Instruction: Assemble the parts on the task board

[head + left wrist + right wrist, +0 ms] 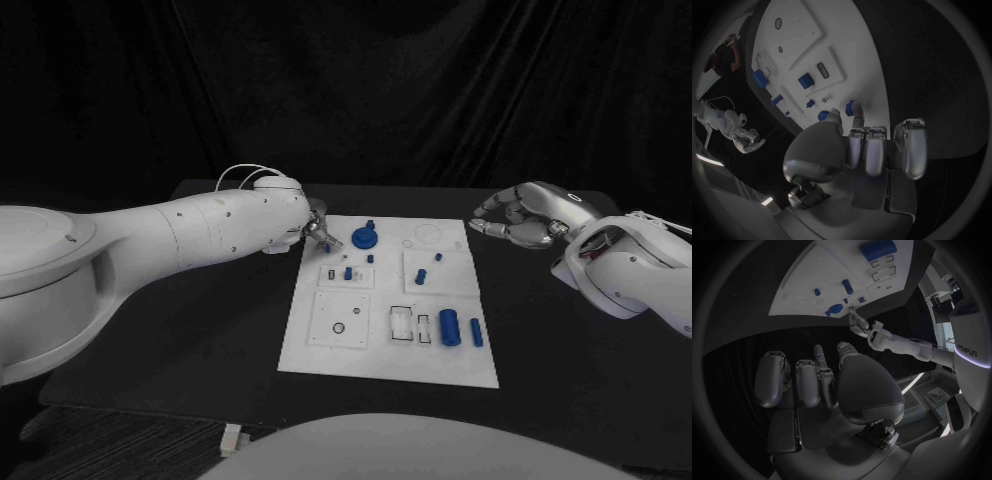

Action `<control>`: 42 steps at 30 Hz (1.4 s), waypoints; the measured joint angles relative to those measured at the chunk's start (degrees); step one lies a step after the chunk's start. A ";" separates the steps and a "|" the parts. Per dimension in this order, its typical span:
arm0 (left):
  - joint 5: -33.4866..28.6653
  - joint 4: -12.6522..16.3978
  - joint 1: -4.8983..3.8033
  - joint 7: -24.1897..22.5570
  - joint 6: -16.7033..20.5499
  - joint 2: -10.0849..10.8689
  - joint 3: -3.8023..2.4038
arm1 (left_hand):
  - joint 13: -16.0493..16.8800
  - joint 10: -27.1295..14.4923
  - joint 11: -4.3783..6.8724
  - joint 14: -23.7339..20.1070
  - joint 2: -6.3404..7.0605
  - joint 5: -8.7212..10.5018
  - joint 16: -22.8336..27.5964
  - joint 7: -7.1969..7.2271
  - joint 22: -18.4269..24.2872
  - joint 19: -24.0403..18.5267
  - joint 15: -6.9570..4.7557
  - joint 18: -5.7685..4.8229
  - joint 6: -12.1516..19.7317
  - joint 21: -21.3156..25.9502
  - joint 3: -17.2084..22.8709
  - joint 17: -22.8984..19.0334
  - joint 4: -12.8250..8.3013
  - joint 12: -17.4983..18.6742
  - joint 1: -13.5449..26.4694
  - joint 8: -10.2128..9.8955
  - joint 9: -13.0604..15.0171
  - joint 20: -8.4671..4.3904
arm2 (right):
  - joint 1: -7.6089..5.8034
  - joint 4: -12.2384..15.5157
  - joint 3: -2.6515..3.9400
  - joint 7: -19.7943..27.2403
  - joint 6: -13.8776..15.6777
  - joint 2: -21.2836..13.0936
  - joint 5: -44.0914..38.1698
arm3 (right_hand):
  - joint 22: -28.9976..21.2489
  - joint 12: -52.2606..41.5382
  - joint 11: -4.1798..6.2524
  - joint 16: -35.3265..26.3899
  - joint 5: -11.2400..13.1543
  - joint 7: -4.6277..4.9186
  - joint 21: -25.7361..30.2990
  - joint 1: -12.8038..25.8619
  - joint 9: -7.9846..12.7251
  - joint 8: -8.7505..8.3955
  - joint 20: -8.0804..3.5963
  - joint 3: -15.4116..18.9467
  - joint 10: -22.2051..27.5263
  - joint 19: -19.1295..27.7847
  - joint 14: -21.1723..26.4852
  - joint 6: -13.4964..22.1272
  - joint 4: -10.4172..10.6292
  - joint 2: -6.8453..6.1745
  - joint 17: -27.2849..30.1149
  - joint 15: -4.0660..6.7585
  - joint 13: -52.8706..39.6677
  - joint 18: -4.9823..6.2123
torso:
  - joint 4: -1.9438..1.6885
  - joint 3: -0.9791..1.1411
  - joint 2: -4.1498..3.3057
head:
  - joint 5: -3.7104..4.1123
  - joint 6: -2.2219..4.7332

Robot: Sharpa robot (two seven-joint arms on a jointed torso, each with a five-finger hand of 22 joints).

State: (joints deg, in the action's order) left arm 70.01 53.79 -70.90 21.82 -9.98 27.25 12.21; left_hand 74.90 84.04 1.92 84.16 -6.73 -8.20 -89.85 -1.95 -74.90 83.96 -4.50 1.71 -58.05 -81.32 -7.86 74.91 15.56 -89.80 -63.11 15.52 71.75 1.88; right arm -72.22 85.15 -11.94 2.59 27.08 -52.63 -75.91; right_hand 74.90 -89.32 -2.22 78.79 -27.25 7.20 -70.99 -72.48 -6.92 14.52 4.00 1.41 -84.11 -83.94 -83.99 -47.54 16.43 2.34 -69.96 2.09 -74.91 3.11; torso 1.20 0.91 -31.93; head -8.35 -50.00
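The task board (389,340) lies flat in the middle of the black surface (202,330), its long axis running away from the robot, and the small blue parts are scattered over it: a round, gear-like piece (365,238) near the far left corner, little pegs (421,275) standing around the middle, and two blue cylinders (450,327) lying side by side near the right edge with their long axes along the board's length. The left hand (310,232) is plainly the nearer one; it hangs over the board's far left edge, just beside the gear-like piece, which sits a touch to the robot's right of the fingers (870,150). From the left wrist view those fingers are curled in close together with a small blue part (851,107) right at their tips, but I can't tell whether they pinch it or merely hover in front of it. The right hand (522,217) is held up off the far right corner of the board, apart from every part, its fingers (807,382) curled in on nothing. My guess is that the left hand has the next move, on a piece at that far left corner, and that it turns on the tips meeting the small part squarely.
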 measured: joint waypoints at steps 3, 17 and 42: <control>0.00 -0.04 0.02 0.00 0.00 -0.05 -0.01 | 0.00 0.00 0.00 -0.21 -0.15 -2.02 0.00 0.00 0.00 0.00 0.21 0.00 0.00 0.00 0.47 0.00 -0.15 0.00 -0.90 -0.67 -0.33 0.00 | 0.00 0.00 0.00 -0.01 -0.03 -0.02 0.00 | 0.03 0.00 0.00 0.00 0.00 0.00 0.00 0.00 0.01 0.00 0.00 0.00 0.00 0.00 0.00 0.00 0.00 0.00 0.00 0.00 0.00 0.00 | -0.01 0.01 0.00 | 0.04 0.00; -0.01 -0.09 0.08 -0.08 0.08 -0.15 -0.01 | 0.00 -0.21 -0.21 -0.21 0.69 -14.88 0.00 -0.20 0.00 0.00 0.21 0.00 -0.20 0.45 3.89 0.00 -0.88 0.00 -4.47 -4.45 -2.08 0.40 | 0.02 0.00 0.00 -0.05 -0.22 -0.02 0.00 | 0.04 0.21 0.00 0.00 0.00 0.00 0.29 0.00 0.06 0.00 0.00 0.00 0.00 0.00 0.00 0.00 0.00 0.00 0.09 0.00 0.00 0.00 | -0.01 0.01 0.01 | -0.22 0.00; -0.04 0.54 0.13 -0.77 0.63 0.26 -0.01 | 0.04 -0.21 -0.20 -0.21 11.04 -17.93 0.00 0.19 0.00 0.00 0.20 -0.01 -1.67 0.66 33.30 0.00 -6.67 0.00 -4.22 -6.21 0.49 0.40 | 0.04 -0.04 0.00 -0.26 -0.61 -0.06 0.00 | 0.02 0.21 0.00 0.00 -0.23 0.00 0.56 -0.22 0.13 0.00 0.00 -0.17 0.00 0.00 0.00 0.00 -0.17 0.22 0.25 0.00 -0.04 0.00 | -0.01 0.01 0.04 | -0.34 0.00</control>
State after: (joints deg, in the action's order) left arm 69.97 54.33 -70.77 21.05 -9.35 27.51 12.20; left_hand 74.95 83.84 1.71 83.95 4.30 -26.13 -89.85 -1.76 -74.90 83.96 -4.29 1.70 -59.72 -80.66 25.44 74.91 8.88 -89.79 -67.33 9.32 72.24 2.28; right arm -72.18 85.11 -11.94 2.33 26.46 -52.69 -75.91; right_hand 74.93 -89.11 -2.22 78.80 -27.47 7.20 -70.43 -72.70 -6.79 14.52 4.00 1.25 -84.10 -83.94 -84.00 -47.54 16.26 2.56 -69.71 2.09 -74.94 3.12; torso 1.20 0.92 -31.89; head -8.68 -50.00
